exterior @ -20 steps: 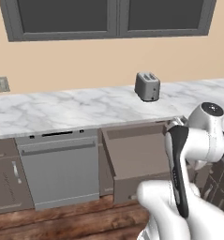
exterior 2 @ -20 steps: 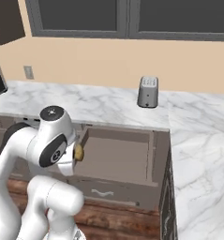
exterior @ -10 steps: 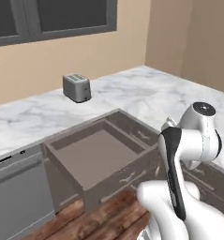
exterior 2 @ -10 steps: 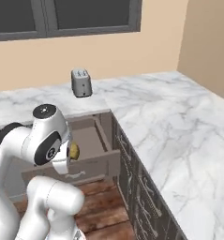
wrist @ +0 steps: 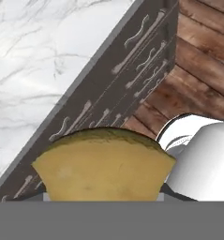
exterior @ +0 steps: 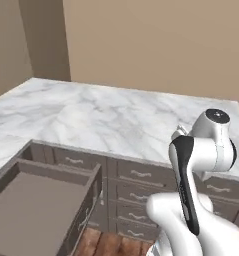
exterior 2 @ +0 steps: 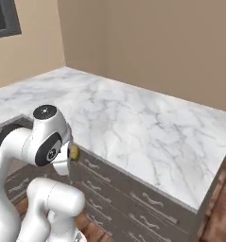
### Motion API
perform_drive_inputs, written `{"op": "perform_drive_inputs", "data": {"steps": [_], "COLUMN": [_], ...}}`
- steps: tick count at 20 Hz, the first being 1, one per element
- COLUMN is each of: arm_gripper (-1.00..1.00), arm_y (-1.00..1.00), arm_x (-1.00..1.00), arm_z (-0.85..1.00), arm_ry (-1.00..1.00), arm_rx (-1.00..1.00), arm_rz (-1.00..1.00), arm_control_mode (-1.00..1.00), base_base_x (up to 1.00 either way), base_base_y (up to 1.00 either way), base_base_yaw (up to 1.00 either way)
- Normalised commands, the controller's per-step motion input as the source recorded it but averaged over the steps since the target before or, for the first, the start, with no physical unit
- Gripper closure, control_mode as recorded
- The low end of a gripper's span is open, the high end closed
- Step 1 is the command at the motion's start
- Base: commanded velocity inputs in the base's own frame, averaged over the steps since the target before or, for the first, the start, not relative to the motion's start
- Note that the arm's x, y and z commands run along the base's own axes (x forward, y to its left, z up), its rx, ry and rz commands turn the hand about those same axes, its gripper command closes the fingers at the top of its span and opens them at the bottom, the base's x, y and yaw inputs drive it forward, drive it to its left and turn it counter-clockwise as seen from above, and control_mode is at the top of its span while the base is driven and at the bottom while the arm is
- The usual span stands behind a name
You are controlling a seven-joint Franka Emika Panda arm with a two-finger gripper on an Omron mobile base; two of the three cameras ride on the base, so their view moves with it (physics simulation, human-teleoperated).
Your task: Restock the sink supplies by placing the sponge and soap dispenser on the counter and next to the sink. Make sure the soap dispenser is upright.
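- Left base view: white marble counter [exterior: 106, 117] runs ahead over dark cabinets, open drawer [exterior: 36, 210] low left.
- Right base view: sponge [exterior 2: 74, 151] peeks beside the arm's head.
- Hand view: fingers pinching sponge [wrist: 104, 164], counter [wrist: 38, 56] beyond it.

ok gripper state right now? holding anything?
Gripper: closed on the sponge, carried beside the counter.
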Motion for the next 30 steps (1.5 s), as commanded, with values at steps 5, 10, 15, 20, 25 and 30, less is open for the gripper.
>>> {"op": "perform_drive_inputs", "data": {"steps": [5,10,15,20,25,30], "arm_gripper": [1.00,1.00,1.00,1.00,1.00,1.00], "arm_y": [0.00,0.00,0.00,0.00,0.00,0.00], "arm_x": [0.00,0.00,0.00,0.00,0.00,0.00], "arm_z": [0.00,0.00,0.00,0.00,0.00,0.00], "arm_ry": [0.00,0.00,0.00,0.00,0.00,0.00], "arm_rx": [0.00,0.00,0.00,0.00,0.00,0.00], "arm_rz": [0.00,0.00,0.00,0.00,0.00,0.00], "arm_control_mode": [1.00,1.00,1.00,1.00,1.00,1.00], "base_base_x": [-0.10,-0.01,0.00,0.01,0.24,0.55], "base_base_y": [0.00,0.00,-0.07,-0.23,-0.44,-0.62], "base_base_yaw": [-0.98,-0.99,-0.97,-0.93,-0.82,-0.69]}}
